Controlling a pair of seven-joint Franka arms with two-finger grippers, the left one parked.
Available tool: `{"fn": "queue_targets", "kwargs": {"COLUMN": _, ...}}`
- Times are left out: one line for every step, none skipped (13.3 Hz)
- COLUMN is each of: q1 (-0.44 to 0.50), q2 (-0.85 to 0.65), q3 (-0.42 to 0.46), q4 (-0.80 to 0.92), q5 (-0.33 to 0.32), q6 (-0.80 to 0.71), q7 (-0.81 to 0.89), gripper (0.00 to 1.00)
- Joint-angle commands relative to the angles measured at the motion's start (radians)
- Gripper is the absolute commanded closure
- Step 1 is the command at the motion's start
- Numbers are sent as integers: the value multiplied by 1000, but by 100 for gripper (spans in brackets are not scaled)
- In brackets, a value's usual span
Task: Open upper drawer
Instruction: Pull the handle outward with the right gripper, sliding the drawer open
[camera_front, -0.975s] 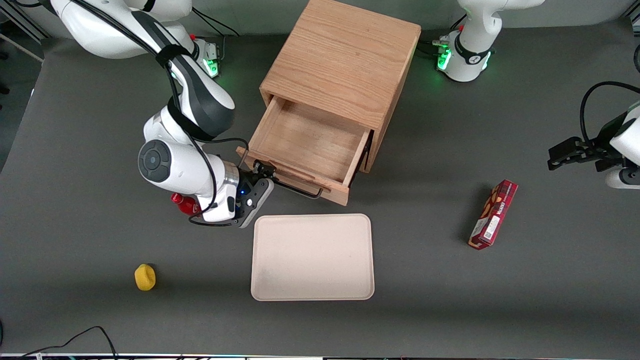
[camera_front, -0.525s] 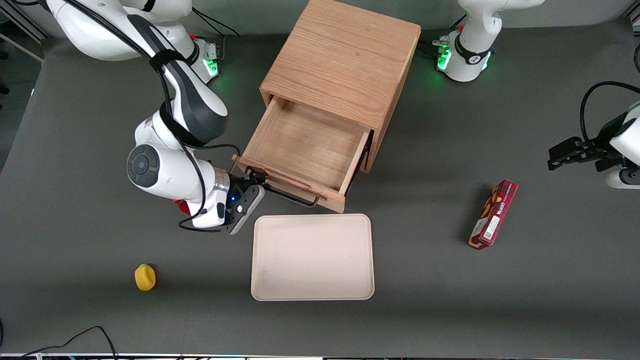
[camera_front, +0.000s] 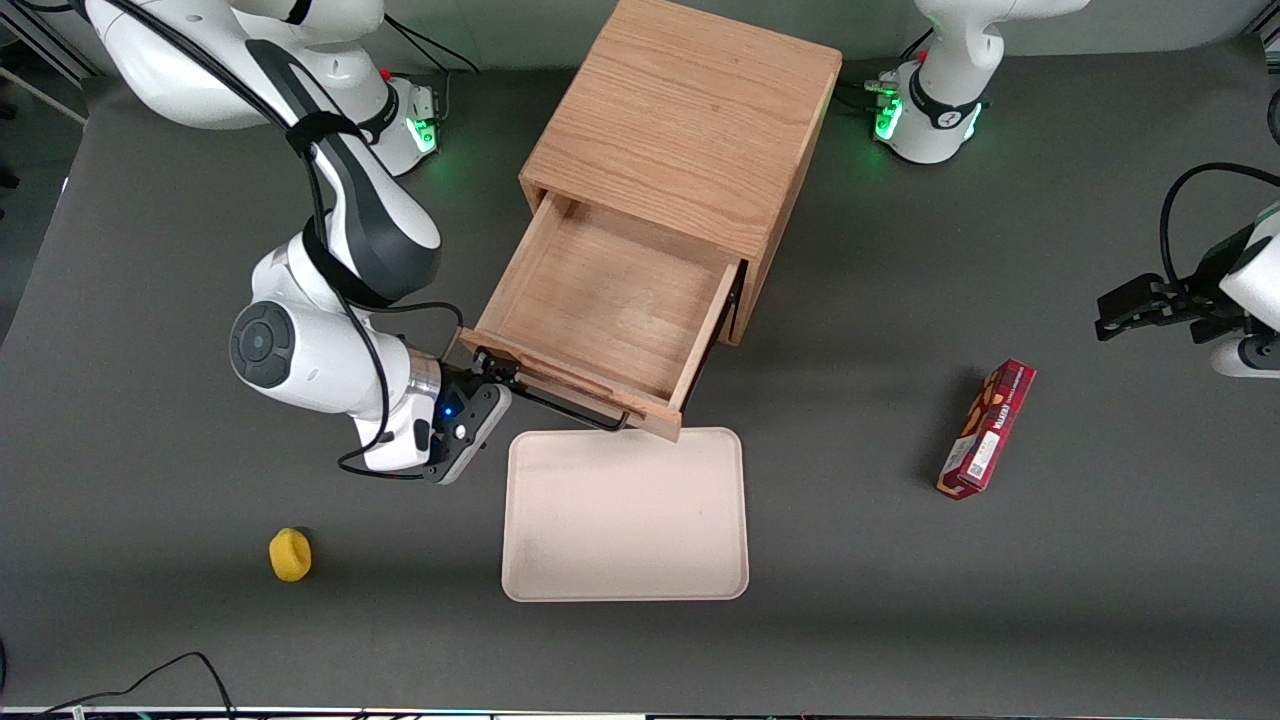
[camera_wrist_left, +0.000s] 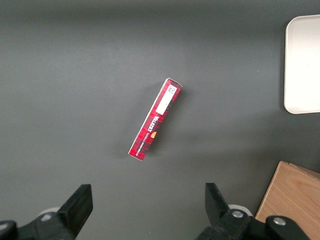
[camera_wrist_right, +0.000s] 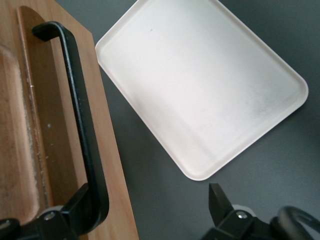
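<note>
The upper drawer (camera_front: 610, 300) stands pulled far out of the wooden cabinet (camera_front: 690, 120), and its inside is empty. Its black bar handle (camera_front: 560, 405) runs along the drawer front, nearest the front camera. My right gripper (camera_front: 488, 368) is at the handle's end toward the working arm's side. In the right wrist view the gripper (camera_wrist_right: 147, 210) is open: one finger (camera_wrist_right: 75, 207) sits between the handle (camera_wrist_right: 80, 125) and the drawer front (camera_wrist_right: 107, 150), the other finger stands well apart over the table. The lower drawer is hidden under the upper one.
A beige tray (camera_front: 625, 520) lies right in front of the drawer, its edge under the drawer front; it also shows in the right wrist view (camera_wrist_right: 200, 85). A yellow object (camera_front: 289, 554) lies nearer the front camera. A red box (camera_front: 986, 428) lies toward the parked arm's end.
The gripper has moved toward the front camera, dragging the handle with it. The upper drawer has slid farther out, and its front now reaches over the tray's edge.
</note>
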Motion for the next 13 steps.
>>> {"fn": "queue_targets", "kwargs": {"q1": 20, "q2": 18, "q3": -25, "q4": 30, "q5": 13, "q6": 2, "q7": -35, "gripper": 0}}
{"fn": "queue_targets", "kwargs": {"q1": 20, "q2": 18, "q3": -31, "q4": 30, "q5": 14, "q6": 2, "q7": -35, "gripper": 0}}
{"fn": "queue_targets", "kwargs": {"q1": 20, "q2": 17, "q3": -31, "q4": 30, "q5": 14, "q6": 2, "q7": -34, "gripper": 0}}
{"fn": "queue_targets", "kwargs": {"q1": 20, "q2": 17, "q3": -31, "q4": 30, "q5": 14, "q6": 2, "q7": -34, "gripper": 0}}
{"fn": "queue_targets", "kwargs": {"q1": 20, "q2": 15, "q3": -31, "q4": 30, "q5": 14, "q6": 2, "q7": -32, "gripper": 0}}
{"fn": "queue_targets", "kwargs": {"q1": 19, "q2": 15, "q3": -31, "q4": 30, "q5": 16, "q6": 2, "q7": -32, "gripper": 0}}
{"fn": "queue_targets", "kwargs": {"q1": 19, "q2": 14, "q3": -31, "q4": 32, "q5": 14, "q6": 2, "q7": -34, "gripper": 0}}
{"fn": "queue_targets", "kwargs": {"q1": 19, "q2": 15, "q3": -34, "q4": 41, "q5": 16, "q6": 2, "q7": -35, "gripper": 0}}
{"fn": "queue_targets", "kwargs": {"q1": 19, "q2": 17, "q3": -43, "q4": 47, "q5": 14, "q6": 2, "q7": -49, "gripper": 0}}
{"fn": "queue_targets", "kwargs": {"q1": 19, "q2": 17, "q3": -43, "q4": 47, "q5": 19, "q6": 2, "q7": -52, "gripper": 0}}
{"fn": "queue_targets", "kwargs": {"q1": 19, "q2": 15, "q3": -43, "q4": 47, "q5": 26, "q6": -1, "q7": -42, "gripper": 0}}
{"fn": "queue_targets", "kwargs": {"q1": 19, "q2": 9, "q3": -43, "q4": 47, "q5": 37, "q6": -5, "q7": -34, "gripper": 0}}
{"fn": "queue_targets", "kwargs": {"q1": 19, "q2": 3, "q3": -43, "q4": 47, "q5": 80, "q6": -10, "q7": -29, "gripper": 0}}
